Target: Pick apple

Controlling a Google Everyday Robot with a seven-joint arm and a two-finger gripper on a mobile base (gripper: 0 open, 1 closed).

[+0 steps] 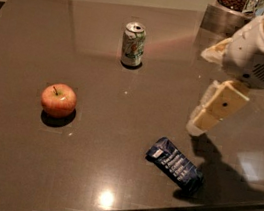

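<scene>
The apple [59, 100] is small, round and red-orange with a short dark stem. It sits on the dark brown table [85, 170] at the left of the middle. My gripper [198, 126] hangs from the white arm at the right, pointing down above the table. It is far to the right of the apple and holds nothing that I can see.
A green and white soda can [133, 44] stands upright at the back middle. A dark blue snack packet [175, 164] lies near the front edge, just below the gripper. A metal container [223, 17] stands at the back right. The table's front edge runs along the bottom.
</scene>
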